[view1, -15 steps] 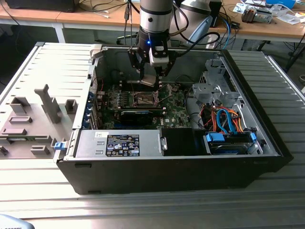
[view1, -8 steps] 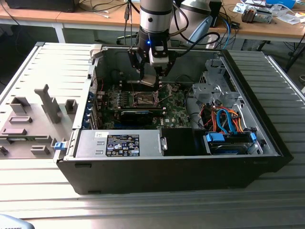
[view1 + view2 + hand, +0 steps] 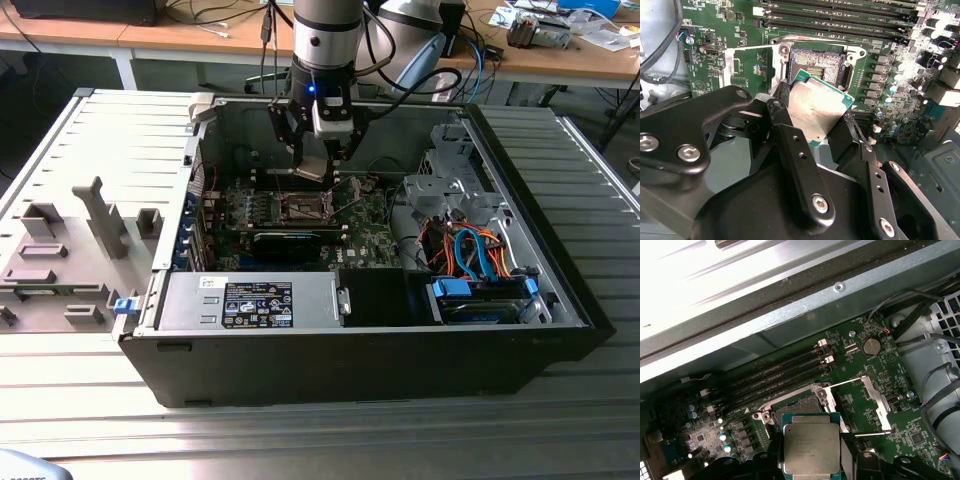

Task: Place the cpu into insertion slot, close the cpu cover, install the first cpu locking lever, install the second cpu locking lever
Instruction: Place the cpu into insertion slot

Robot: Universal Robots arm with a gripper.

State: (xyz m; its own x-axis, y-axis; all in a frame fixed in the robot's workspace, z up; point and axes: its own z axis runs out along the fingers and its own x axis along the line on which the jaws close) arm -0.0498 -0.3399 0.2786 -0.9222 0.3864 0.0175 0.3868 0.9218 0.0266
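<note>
Tool: the tool [image 3: 318, 157] pinches the chip [image 3: 311, 168] by two opposite edges and hangs inside the open computer case [image 3: 560, 300].
Chip: held in the air between the tool's fingers [image 3: 777, 107], metal top towards the wrist. It is above the board [image 3: 875, 370] and touches nothing else.
Socket: the socket [image 3: 817, 65] sits below the tool, just past the chip's far edge, with its dark centre bare.
Cover plate: the cover plate [image 3: 729, 70] is swung open and lies to one side of the socket, close beside the tool.
Risk, angle: in the exterior view the chip looks tilted. If it goes down corner first, it could scrape the socket's contacts.
Risk, alignment: in the second wrist view the chip's edges seem turned slightly against the socket's rim. A small offset would leave it perched on the rim.
Risk, grip: only the thin edges are held, so a slip could drop the chip onto the bare socket.
Risk, clearance: the fingers are wider than the chip. On the way down they could catch the open cover plate or the memory slots [image 3: 775, 375].
</note>
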